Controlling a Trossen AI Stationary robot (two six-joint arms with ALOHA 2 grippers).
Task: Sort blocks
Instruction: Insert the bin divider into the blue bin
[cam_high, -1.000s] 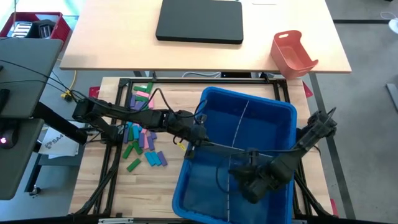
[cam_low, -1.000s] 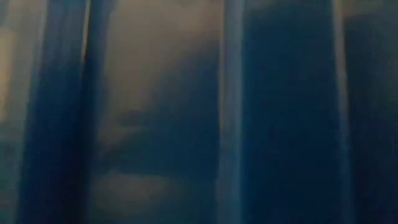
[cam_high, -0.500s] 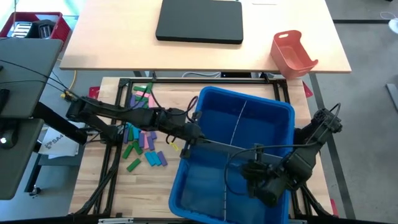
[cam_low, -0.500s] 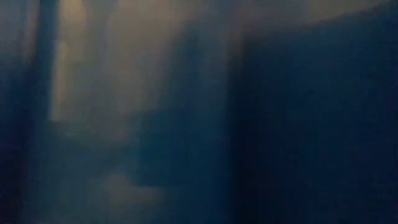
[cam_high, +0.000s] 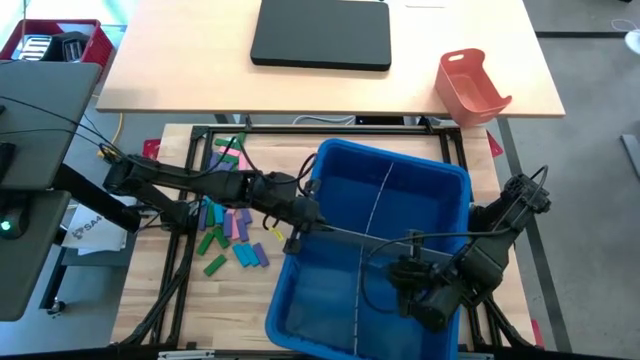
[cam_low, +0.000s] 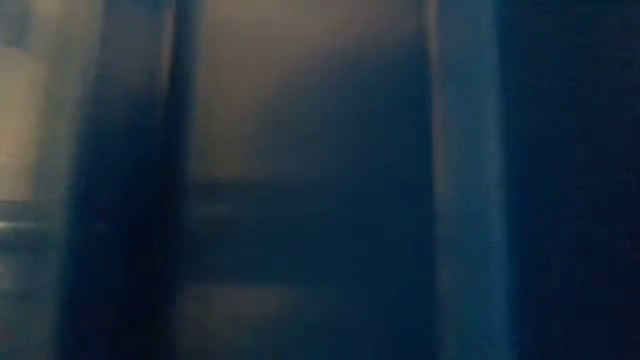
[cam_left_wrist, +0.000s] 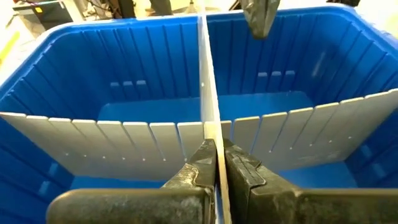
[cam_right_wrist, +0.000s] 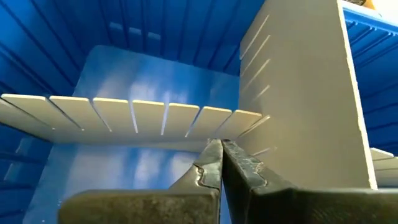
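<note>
Step in hand, as judged: bin preparation, not yet sorting. The left end effector (cam_left_wrist: 216, 163) sits at the near-left rim of the blue bin (cam_high: 300, 290), its fingers clamped on the upright grey divider (cam_left_wrist: 208, 93). The right end effector (cam_right_wrist: 219, 163) is inside the bin on the right, fingers shut on nothing, short of the edge of a second divider sheet (cam_right_wrist: 298, 81) near the point where the two cross.

The blocks (cam_high: 232, 225) lie loose on the counter (cam_high: 240, 310), left of the bin and beneath the left arm; none is held.

Next move, as judged: seat the dividers, release, then withdraw the left arm toward the blocks.

Clearance: bin walls enclose the right end effector; open counter lies only left of the bin. The bin wall blocks the low view.
</note>
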